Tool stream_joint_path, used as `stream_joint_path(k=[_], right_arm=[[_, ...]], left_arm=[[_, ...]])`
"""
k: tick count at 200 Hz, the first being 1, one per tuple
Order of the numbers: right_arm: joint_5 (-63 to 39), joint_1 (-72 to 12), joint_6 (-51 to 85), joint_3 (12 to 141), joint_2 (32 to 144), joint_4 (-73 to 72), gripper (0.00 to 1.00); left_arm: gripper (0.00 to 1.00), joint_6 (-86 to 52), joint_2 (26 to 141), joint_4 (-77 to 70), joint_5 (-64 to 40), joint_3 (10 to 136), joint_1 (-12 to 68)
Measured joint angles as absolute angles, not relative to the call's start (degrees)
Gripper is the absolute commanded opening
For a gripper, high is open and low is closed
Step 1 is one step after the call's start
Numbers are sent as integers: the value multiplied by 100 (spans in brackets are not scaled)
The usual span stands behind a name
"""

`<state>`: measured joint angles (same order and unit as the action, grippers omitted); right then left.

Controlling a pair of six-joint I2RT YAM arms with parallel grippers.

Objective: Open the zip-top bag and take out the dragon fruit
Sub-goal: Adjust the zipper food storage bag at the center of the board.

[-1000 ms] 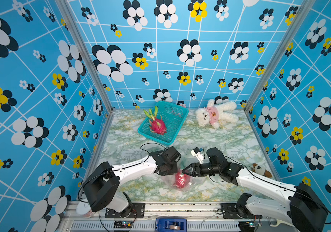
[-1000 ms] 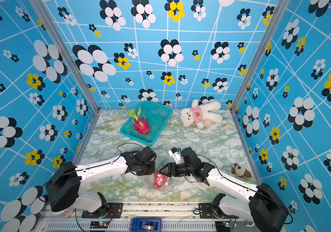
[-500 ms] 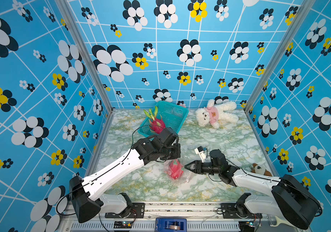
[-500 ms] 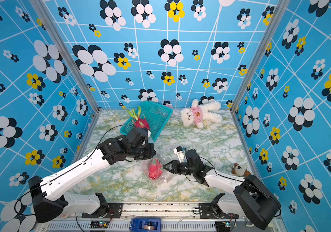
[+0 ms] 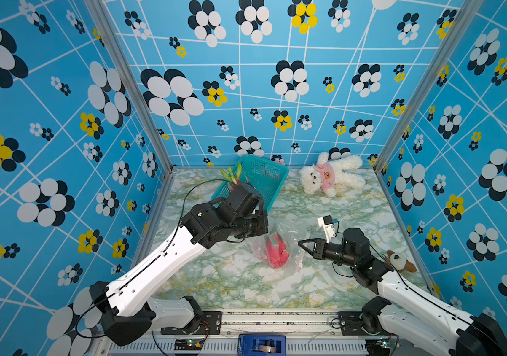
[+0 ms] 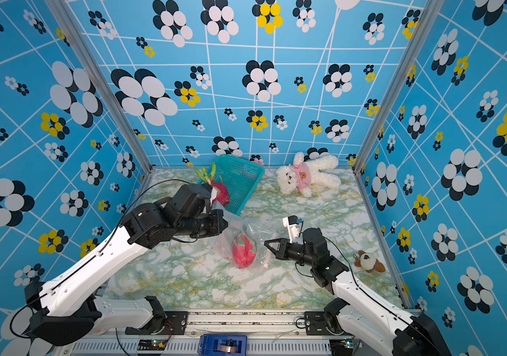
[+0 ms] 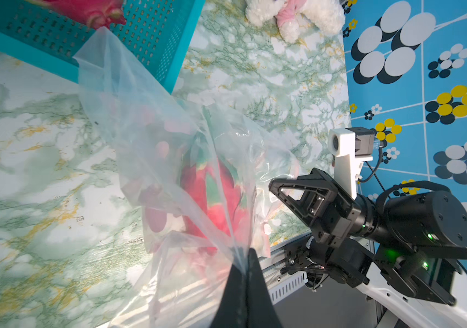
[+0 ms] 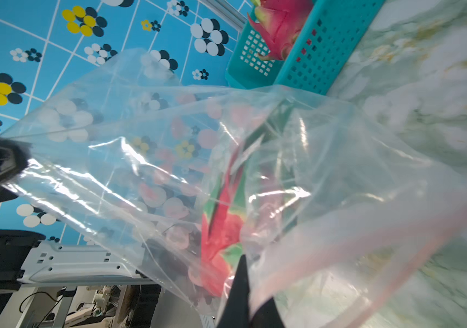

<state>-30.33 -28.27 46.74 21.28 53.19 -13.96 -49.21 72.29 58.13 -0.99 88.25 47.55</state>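
Since a second ago the left arm has risen and swung toward the basket (image 5: 265, 176), drawing the zip-top bag (image 5: 277, 237) up with it. The right gripper (image 5: 301, 243), whose jaws stood apart then, has brought them together.

The left gripper (image 7: 246, 257) has its jaws pressed together on a gathered fold of the clear plastic, and the film fans out from their tips. In the right wrist view the right jaws are together too, and they appear to pinch the bag's edge where the pale pink zip strip (image 8: 450, 220) runs in to them. The bag is stretched between the two sets of jaws.

The dragon fruit (image 5: 275, 251) is inside the bag, low in it, below the left jaws and just ahead of the right jaws' tips. Whether the bag's bottom touches the marbled surface (image 5: 230, 277) I cannot tell.

A second dragon fruit (image 6: 220, 192) lies in the teal basket, behind the left jaws and close to the left wrist. A white teddy in a pink shirt (image 5: 329, 177) lies well beyond the right jaws. A small brown-and-white plush (image 5: 400, 262) sits behind the right jaws, beside the right arm.
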Motion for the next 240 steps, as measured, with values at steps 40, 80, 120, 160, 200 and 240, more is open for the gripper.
stream_joint_path(k=[40, 80, 120, 160, 200, 240], right_arm=[[-3175, -2480, 4670, 2163, 4847, -591, 0], [-3223, -2377, 4587, 2696, 4211, 198, 0], [-3420, -2460, 4495, 2241, 4915, 427, 0], [-3577, -2510, 4410, 2397, 5330, 84, 0], [-3573, -2508, 4390, 2495, 5343, 132, 0], [-3583, -2510, 4429, 2506, 5207, 200, 0]], left_arm=[[0, -4901, 6536, 5955, -60, 8213, 4434], [0, -4989, 6069, 5927, -134, 7317, 4191], [0, -5186, 6055, 5927, -281, 7507, 4206], [0, -5175, 7212, 5968, -298, 9692, 5103], [0, -5183, 6635, 5511, -384, 8158, 4633], [0, -5157, 5457, 5205, -698, 5367, 3332]])
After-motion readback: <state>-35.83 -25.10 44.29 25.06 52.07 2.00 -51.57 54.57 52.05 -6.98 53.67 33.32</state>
